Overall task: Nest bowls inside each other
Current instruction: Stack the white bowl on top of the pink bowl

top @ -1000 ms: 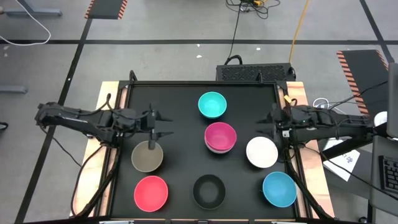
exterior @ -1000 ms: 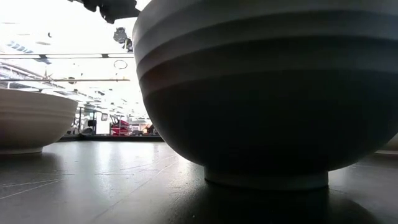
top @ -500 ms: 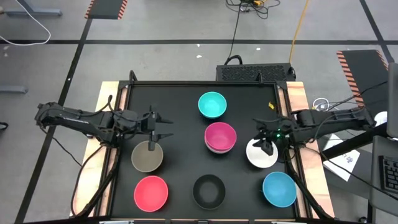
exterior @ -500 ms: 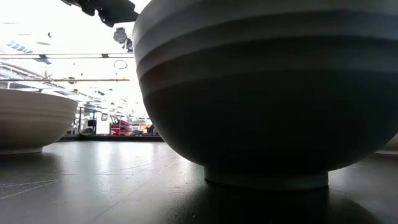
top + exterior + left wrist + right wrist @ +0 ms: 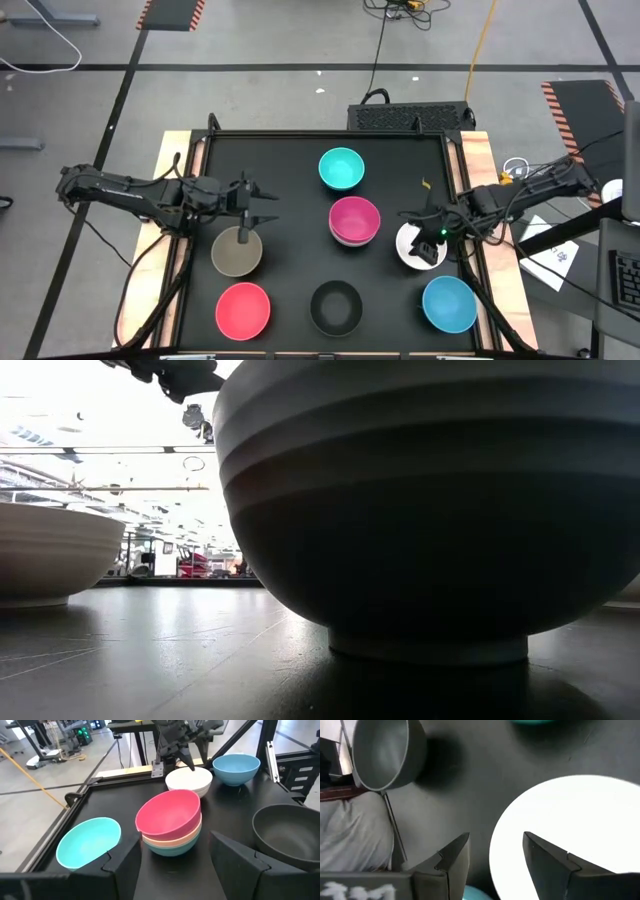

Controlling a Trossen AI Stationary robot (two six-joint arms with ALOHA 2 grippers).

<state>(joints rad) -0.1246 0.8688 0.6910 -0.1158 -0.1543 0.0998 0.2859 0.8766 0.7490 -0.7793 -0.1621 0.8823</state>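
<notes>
Seven bowls or stacks stand on their bases on the black table. They are a turquoise bowl (image 5: 341,168), a magenta bowl (image 5: 354,219) nested on salmon and turquoise ones (image 5: 172,842), white (image 5: 409,250), blue (image 5: 448,304), black (image 5: 335,307), pink-red (image 5: 243,309) and olive-grey (image 5: 237,251). My right gripper (image 5: 427,240) is open over the white bowl. One finger (image 5: 452,857) is outside the rim (image 5: 495,850) and the other (image 5: 545,857) is over the hollow, with a gap showing on both sides. My left gripper (image 5: 256,205) hangs open just beyond the olive-grey bowl.
Raised black rails and wooden side strips (image 5: 172,150) border the table. Bare table lies between the olive-grey bowl and the magenta stack. In the low view the black bowl (image 5: 430,510) fills most of the picture, with the olive-grey bowl to its left.
My right gripper has swung from the table's right edge toward the near edge and inward. It has come down over the white bowl, astride its rim. The bowls have stayed in place and my left arm has kept still.
</notes>
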